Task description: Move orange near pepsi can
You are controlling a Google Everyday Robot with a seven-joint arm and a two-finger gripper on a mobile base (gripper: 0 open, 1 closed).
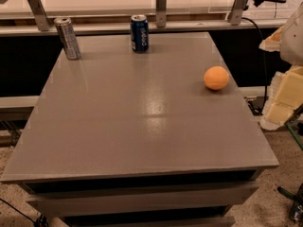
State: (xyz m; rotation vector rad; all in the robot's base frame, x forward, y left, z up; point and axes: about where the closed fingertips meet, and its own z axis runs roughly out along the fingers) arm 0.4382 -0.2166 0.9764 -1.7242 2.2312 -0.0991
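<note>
The orange (216,77) is a small round fruit lying on the grey table (142,126) near its right edge. The pepsi can (139,32) is dark blue with white lettering and a silver top, and it stands upright at the back middle of the table. The two are well apart. My arm's cream segments (284,89) show at the right edge, off the table. The cream part at the right edge is my open gripper; it is higher than the table top, to the right of the orange, and partly cut off by the frame.
A plain silver-grey can (67,38) stands at the table's back left corner. A white counter with metal brackets (161,6) runs behind the table. A black cable (258,41) hangs at the back right. Drawers sit below the table's front edge.
</note>
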